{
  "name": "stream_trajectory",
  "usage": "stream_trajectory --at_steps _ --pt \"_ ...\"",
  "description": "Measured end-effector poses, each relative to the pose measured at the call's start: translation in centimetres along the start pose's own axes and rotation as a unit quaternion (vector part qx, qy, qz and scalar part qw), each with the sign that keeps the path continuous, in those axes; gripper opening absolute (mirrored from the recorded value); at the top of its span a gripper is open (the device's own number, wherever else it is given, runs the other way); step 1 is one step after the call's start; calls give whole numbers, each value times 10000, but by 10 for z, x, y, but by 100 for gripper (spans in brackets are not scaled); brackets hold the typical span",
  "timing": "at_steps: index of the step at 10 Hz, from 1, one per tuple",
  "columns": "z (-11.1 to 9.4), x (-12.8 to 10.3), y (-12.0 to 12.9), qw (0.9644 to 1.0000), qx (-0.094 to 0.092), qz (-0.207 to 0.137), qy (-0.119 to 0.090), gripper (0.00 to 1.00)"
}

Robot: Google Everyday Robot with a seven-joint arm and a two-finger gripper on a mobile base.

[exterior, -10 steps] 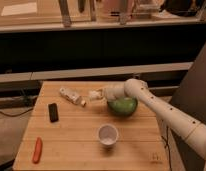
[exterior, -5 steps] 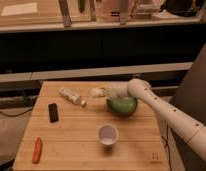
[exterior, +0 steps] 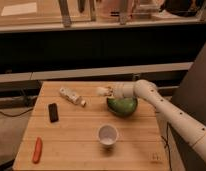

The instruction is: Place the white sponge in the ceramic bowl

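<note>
1. Wooden planks form the counter (exterior: pixel 76 155), which carries the bowl, cup, bottle, slab and stick.
2. The gripper (exterior: pixel 106 91) is at the end of the white arm (exterior: pixel 166 107), which reaches in from the right. It sits above the counter, just left of the ceramic bowl (exterior: pixel 123 107).
3. The gripper is closed on the white sponge (exterior: pixel 100 91).
4. The white sponge is held at the gripper tip, outside the ceramic bowl and beside its upper-left rim.
5. The ceramic bowl is glossy green and upright, with the arm's wrist over its far edge.
6. The white cup (exterior: pixel 108 135) stands in front of the bowl, apart from it.
7. The white bottle (exterior: pixel 72 95) lies on its side, left of the gripper.
8. The black slab (exterior: pixel 53 112) lies flat near the left edge.
9. The orange-red stick (exterior: pixel 37 149) lies at the front-left corner.
</note>
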Motion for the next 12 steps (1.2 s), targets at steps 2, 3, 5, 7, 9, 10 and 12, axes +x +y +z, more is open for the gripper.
stream_trajectory --at_steps 2,3,5,7,9,10,12 --pt "-10 8 0 9999 73 29 73 0" --pt "-11 10 1 9999 86 35 88 0" --pt "-14 15 2 9998 111 73 129 3" --pt "-15 17 2 9997 134 115 151 6" --pt "-21 22 4 9995 189 186 190 0" --pt "-23 24 5 9993 205 213 213 0" --pt "-33 32 8 9988 272 287 283 0"
